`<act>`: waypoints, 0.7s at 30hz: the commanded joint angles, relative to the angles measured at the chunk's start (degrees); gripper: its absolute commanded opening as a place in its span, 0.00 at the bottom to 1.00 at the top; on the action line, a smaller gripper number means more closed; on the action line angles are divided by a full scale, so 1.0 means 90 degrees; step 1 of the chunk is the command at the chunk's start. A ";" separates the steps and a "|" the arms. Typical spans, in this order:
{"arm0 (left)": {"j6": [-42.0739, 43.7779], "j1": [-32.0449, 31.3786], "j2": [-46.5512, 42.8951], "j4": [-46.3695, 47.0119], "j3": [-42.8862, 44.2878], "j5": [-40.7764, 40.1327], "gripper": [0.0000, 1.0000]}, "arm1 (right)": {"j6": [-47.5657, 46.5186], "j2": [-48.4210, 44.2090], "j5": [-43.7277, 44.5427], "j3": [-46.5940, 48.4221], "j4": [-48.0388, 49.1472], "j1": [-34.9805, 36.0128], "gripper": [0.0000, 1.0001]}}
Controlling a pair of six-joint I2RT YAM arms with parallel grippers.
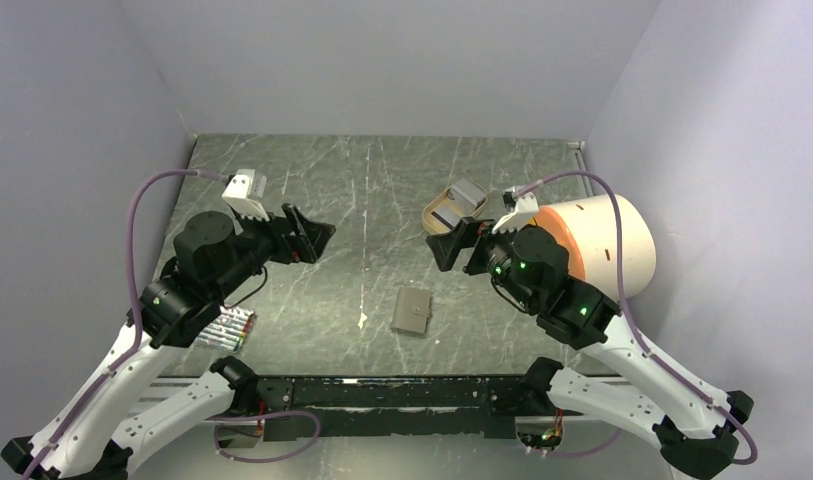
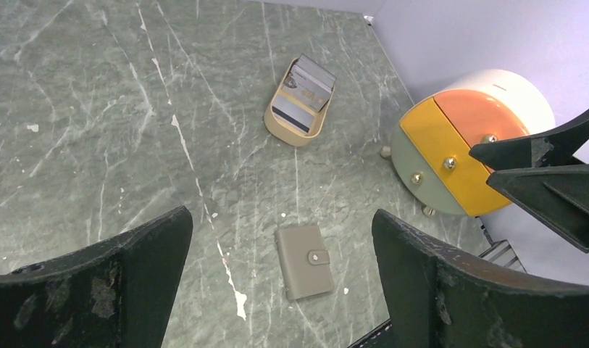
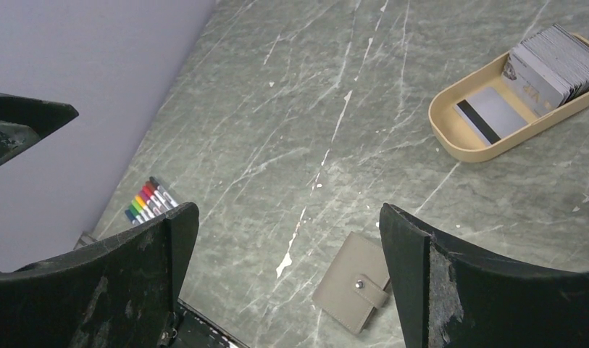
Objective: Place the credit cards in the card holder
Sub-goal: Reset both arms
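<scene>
The card holder [image 1: 412, 312] lies shut and snapped on the marble table near the front middle. It also shows in the left wrist view [image 2: 304, 261] and the right wrist view [image 3: 353, 283]. The credit cards [image 1: 468, 194] stand as a stack in a tan tray [image 1: 434, 218]. One card lies flat in the tray beside the stack [image 3: 490, 114]. The stack also shows in the left wrist view [image 2: 311, 81]. My left gripper [image 1: 317, 235] is open and empty, hovering left of centre [image 2: 280, 217]. My right gripper [image 1: 447, 245] is open and empty, just in front of the tray [image 3: 287, 214].
A big cream cylinder with an orange and yellow face [image 1: 607, 245] lies at the right, next to the right arm [image 2: 458, 145]. A bundle of coloured-tip markers [image 1: 227, 330] lies front left [image 3: 148, 199]. Grey walls enclose the table on three sides.
</scene>
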 commanded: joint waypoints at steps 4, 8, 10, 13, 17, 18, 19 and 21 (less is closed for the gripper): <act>-0.0046 0.0017 -0.0188 0.0294 -0.0344 0.0007 0.99 | 0.0106 0.0012 0.0084 -0.0179 0.0130 -0.0021 1.00; -0.0141 0.0021 -0.0255 0.0344 -0.0532 -0.0002 0.99 | 0.0145 0.0154 0.0046 -0.0305 0.0177 -0.0024 1.00; -0.0150 0.0020 -0.0281 0.0381 -0.0618 0.0006 0.99 | 0.0099 0.0228 0.0081 -0.0263 0.0172 -0.0024 0.99; -0.0109 0.0016 -0.0307 0.0497 -0.0704 0.0040 0.99 | 0.0043 0.0298 0.0202 -0.0120 0.0082 -0.0027 1.00; -0.0062 0.0020 -0.0203 0.0485 -0.0651 0.0032 0.99 | -0.0015 0.0283 0.0316 -0.0030 0.0044 -0.0021 1.00; -0.0052 0.0019 -0.0168 0.0448 -0.0594 0.0031 0.99 | -0.0054 0.0276 0.0272 0.0013 0.0041 -0.0020 1.00; -0.0030 0.0017 -0.0133 0.0421 -0.0529 0.0037 0.99 | -0.0136 0.0262 0.0248 0.0065 0.0039 -0.0020 1.00; 0.0035 0.0020 -0.0105 0.0388 -0.0412 0.0080 0.99 | -0.0164 0.0247 0.0390 0.0199 -0.0050 -0.0019 1.00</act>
